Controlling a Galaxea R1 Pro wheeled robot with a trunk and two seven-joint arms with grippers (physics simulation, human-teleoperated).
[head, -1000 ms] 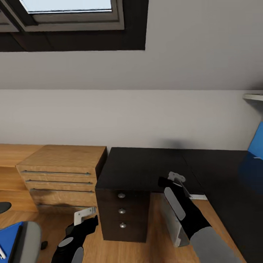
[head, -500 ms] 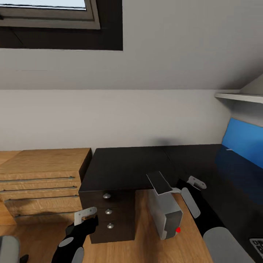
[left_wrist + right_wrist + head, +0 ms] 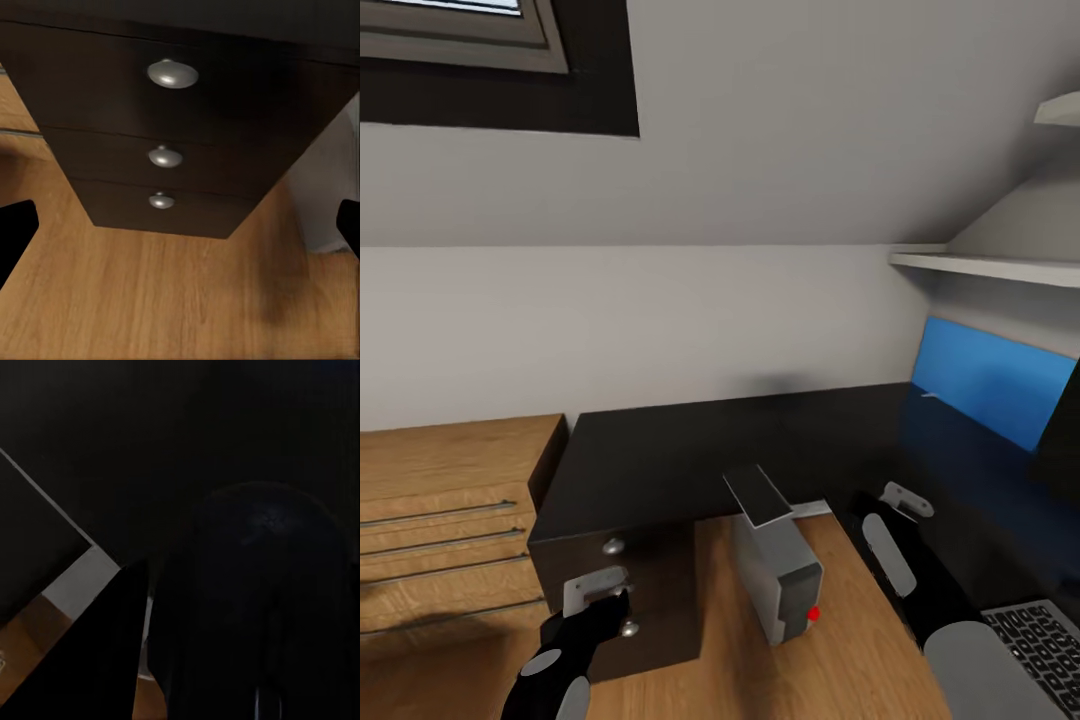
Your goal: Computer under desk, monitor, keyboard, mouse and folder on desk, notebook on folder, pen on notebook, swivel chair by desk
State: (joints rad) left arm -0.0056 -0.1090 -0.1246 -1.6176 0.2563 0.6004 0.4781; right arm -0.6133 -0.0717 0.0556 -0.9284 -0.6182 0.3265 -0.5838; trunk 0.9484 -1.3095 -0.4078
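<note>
1. Attic bedroom: sloped grey ceiling, wood floor, a black desk [image 3: 690, 450] against the wall with a blue back panel [image 3: 985, 385]
2. The computer [image 3: 780, 570] stands on the floor, its top just under the desk edge, long axis running back beneath it
3. The right gripper [image 3: 900, 500] hangs nearer, just beside it; I cannot tell its opening
4. The left gripper [image 3: 597, 590] is spread open and empty before the drawers [image 3: 169, 154]

Desk [image 3: 660, 450]: glossy black top, blue back panel [image 3: 985, 385]. Drawer unit [image 3: 180, 150]: black, three silver round knobs. Computer [image 3: 780, 575]: grey-silver case, black panel, red dot. Keyboard [image 3: 1040, 645]: dark grey keys, silver edge. Cabinet [image 3: 440, 520]: light wood grain. Floor [image 3: 150, 300]: wood planks. Wall [image 3: 660, 320]: pale grey. Shelf [image 3: 980, 265]: white.
</note>
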